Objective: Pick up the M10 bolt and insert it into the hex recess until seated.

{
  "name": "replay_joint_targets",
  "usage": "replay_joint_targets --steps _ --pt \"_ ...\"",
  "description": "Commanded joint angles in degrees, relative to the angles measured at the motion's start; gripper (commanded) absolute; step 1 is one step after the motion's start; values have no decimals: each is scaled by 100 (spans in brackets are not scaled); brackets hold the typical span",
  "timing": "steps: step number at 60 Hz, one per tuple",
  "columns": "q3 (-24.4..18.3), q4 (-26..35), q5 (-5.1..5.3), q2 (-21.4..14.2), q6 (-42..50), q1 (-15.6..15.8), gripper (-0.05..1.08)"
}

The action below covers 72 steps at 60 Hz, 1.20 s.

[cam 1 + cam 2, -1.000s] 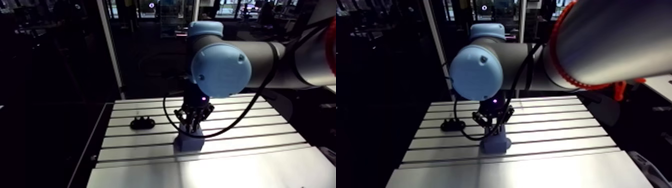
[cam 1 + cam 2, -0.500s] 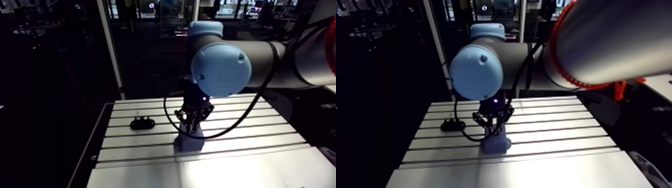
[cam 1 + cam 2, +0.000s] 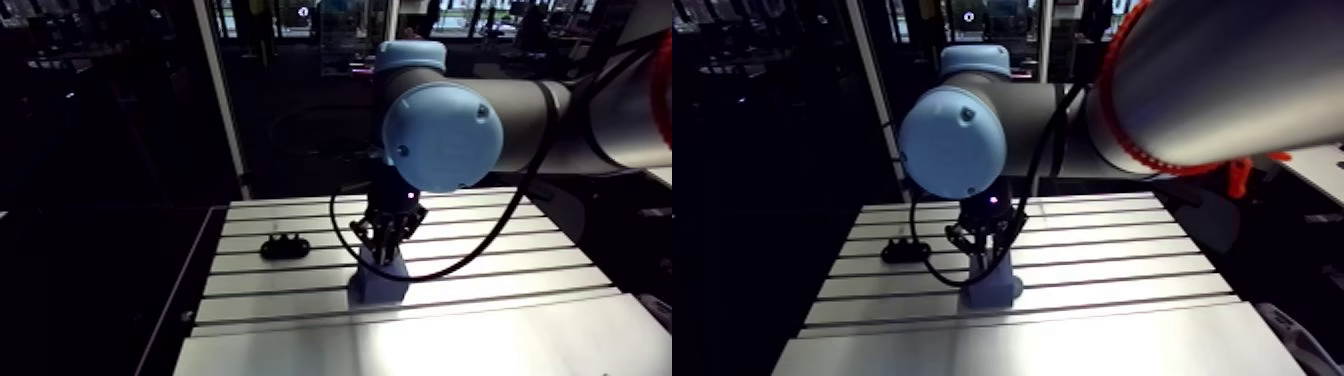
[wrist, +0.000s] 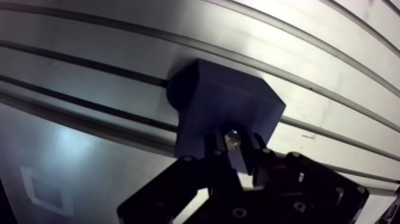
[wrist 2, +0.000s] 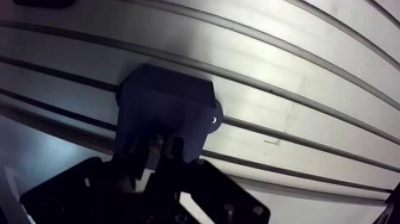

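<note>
— Slotted table (image 3: 560,250), left to right?
— Far left, small black part (image 3: 283,245), alone. Centre, dark blue block (image 4: 226,107); directly above, gripper (image 4: 233,149) pinched tight on M10 bolt (image 4: 231,139), tip just over block's top face.
— Changed since earlier?
— Almost nothing; holds same station over block. Suggests fine alignment, insertion not yet finished. Hex recess hidden; cannot confirm seating.
</note>
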Motion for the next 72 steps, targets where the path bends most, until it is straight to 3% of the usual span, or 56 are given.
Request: replay_joint_targets --steps 1,72 --pt "1 1 0 0 -237 1 72" --pt "-18 36 44 0 -1540 0 72"
